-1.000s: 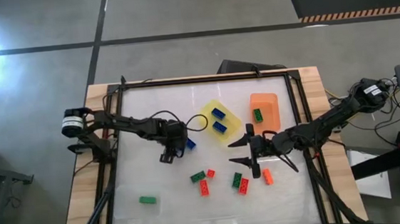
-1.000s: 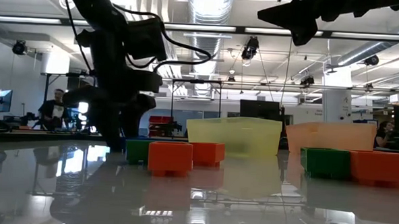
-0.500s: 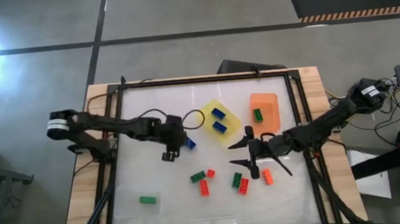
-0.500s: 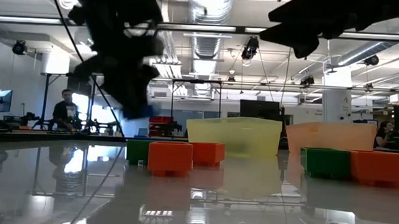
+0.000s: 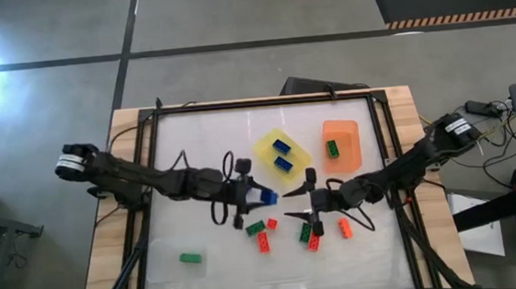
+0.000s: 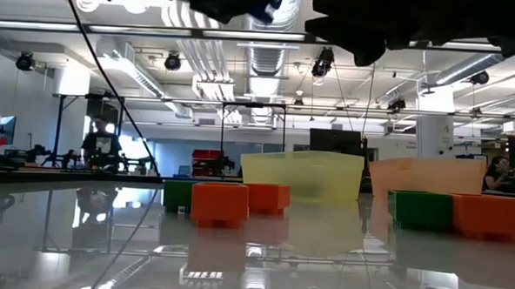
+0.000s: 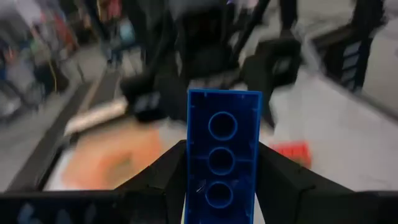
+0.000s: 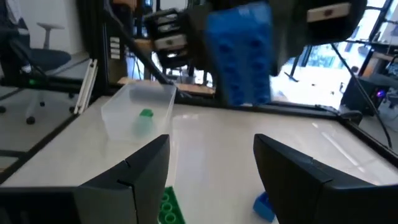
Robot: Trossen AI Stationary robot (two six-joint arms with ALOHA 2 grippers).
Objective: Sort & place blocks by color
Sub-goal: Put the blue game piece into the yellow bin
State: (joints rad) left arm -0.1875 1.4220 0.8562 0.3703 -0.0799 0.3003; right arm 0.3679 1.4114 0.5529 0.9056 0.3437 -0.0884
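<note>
My left gripper (image 5: 259, 198) hovers over the middle of the table, shut on a blue block (image 5: 265, 197). My right gripper (image 5: 293, 204) faces it from the right, open, a short gap away. In the right wrist view that blue block (image 8: 240, 55) fills the space ahead of my open fingers. Loose green blocks (image 5: 254, 228) and red-orange blocks (image 5: 264, 244) lie flat on the table below both grippers. Two blue blocks (image 5: 283, 154) lie in the yellow tray (image 5: 266, 147). One green block (image 5: 332, 148) lies in the orange tray (image 5: 344, 134), another (image 5: 190, 258) in the clear tray (image 8: 124, 106). My left gripper pinches the blue block by its two long sides (image 7: 194, 168), one finger (image 7: 163, 174) on each. The fingers reach level from the table's left. The block is lifted clear of the table, its hollow underside (image 7: 222, 126) turned toward the wrist camera.
The yellow and orange trays stand toward the far side, right of the middle. The clear tray sits at the near left corner. A black frame rail (image 5: 264, 101) borders the table. Bare table lies between the clear tray and the loose blocks.
My left gripper has lifted the blue block off the table and carried it right, toward my right gripper, turning as it went. My right gripper has moved a little left, over the loose blocks, still open.
</note>
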